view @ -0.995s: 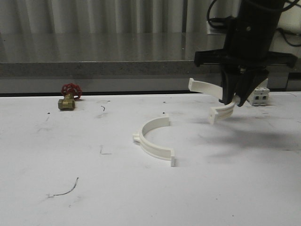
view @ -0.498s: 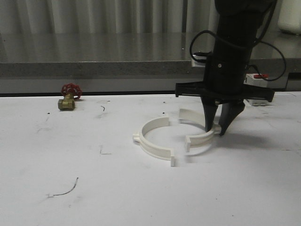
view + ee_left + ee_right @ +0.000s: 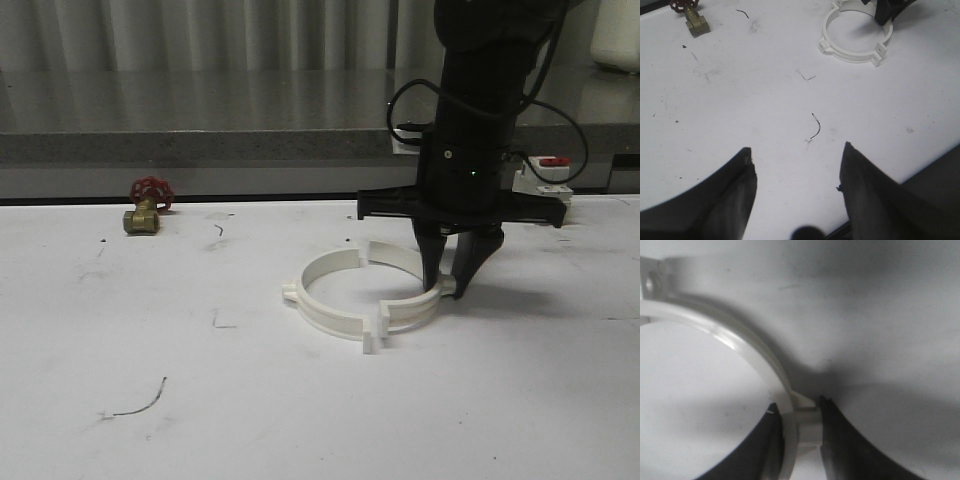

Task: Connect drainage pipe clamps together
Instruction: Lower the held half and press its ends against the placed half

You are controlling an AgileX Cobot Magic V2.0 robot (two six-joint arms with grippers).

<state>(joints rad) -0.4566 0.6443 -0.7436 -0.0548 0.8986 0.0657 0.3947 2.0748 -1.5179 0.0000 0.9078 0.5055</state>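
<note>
- Front view: the right gripper [image 3: 452, 283] pointed straight down over the white table [image 3: 150, 330], its two dark fingers closed on the wall of the right half-ring [image 3: 412, 296].
- Front view: the left half-ring [image 3: 325, 296] lay flat on the table just beside the right half-ring; the near tabs of the two stood touching or almost touching, and the far ends looked slightly apart. Together the halves formed a near-complete ring.
- Front view: a brass valve with a red handwheel [image 3: 146, 207] sat well to the left of the ring, near the table's far edge. A white-and-red breaker block [image 3: 541, 176] showed behind the right arm, beyond the ring.
- Left wrist view: the left gripper [image 3: 796, 172] hovered above bare table with its fingers spread wide and nothing between them. The ring of both halves lay far from it, the right gripper's dark fingertips at the ring's far side. The brass valve lay well apart from the ring.
- Right wrist view: the two fingers clamped the white band of the right half-ring at a small raised lug; a holed tab showed at the band's far end.
</note>
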